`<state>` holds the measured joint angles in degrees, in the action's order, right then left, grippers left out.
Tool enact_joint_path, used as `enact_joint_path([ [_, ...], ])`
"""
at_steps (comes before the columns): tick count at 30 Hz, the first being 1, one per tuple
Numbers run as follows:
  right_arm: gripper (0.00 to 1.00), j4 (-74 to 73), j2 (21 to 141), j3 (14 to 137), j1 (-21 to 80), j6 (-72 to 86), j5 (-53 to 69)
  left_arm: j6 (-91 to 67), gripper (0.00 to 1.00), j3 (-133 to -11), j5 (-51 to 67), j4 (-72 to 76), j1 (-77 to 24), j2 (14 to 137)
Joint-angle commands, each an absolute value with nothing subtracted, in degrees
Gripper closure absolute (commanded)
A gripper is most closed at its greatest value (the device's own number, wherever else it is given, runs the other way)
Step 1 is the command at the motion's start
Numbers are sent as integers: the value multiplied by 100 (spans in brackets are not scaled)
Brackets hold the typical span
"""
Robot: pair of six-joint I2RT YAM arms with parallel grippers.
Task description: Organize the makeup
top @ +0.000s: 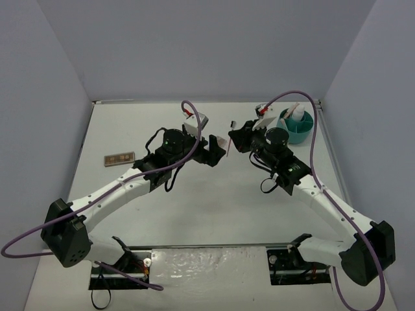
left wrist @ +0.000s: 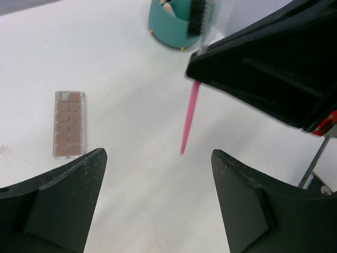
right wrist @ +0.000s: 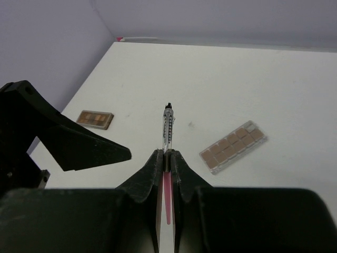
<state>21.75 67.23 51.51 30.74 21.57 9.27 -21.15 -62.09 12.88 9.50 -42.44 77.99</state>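
Holding a thin pink stick (right wrist: 166, 197), the right pincer (right wrist: 167, 155) is closed tight on it over the middle of the counter (top: 214, 214). The stick's clear end with small dark bristles points out past the fingertips. In the left wrist view the pink end hangs free below the pincer, above the counter, and I cannot tell if it touches the surface.

The left pincer (left wrist: 158, 174) is just beside it, with the jaws wide apart and nothing between them.

One brown palette (top: 119, 158) lies flat at the left side of the counter, well apart from both arms. A second palette (right wrist: 233, 147), in a clear case, lies near the middle, a little to the far side.

The teal tub (top: 305, 135) stands at the far right. A white bottle (top: 297, 115) stands upright inside it, with some pink pieces beside it that are too small to name.
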Motion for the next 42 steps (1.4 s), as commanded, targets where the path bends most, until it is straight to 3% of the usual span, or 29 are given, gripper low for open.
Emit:
enact_joint_path([
  [1,100,2042,6371,5548,2970,1221,-125,-2042,15,-6643,705,333,-4244,7490],
  [5,100,1790,6267,5702,2550,672,-537,-1976,3,-7000,-63,-896,-4165,7264],
  [10,100,1918,6248,5796,1473,26,-688,-2019,3,-7316,-622,-2313,-3691,6947],
  [16,100,2495,6626,5975,123,-357,-517,-2174,3,-7462,-331,-3790,-2457,6510],
  [26,100,4262,8459,6624,-1388,-184,1298,-1776,3,-6496,-334,-3273,-1632,5958],
  [34,100,4340,10001,7897,-1672,-491,1902,-1677,3,-6142,-626,-3082,-1323,5797],
  [42,100,4566,10903,8407,-1805,-384,2459,-1676,3,-6067,-723,-3094,-1192,5930],
])
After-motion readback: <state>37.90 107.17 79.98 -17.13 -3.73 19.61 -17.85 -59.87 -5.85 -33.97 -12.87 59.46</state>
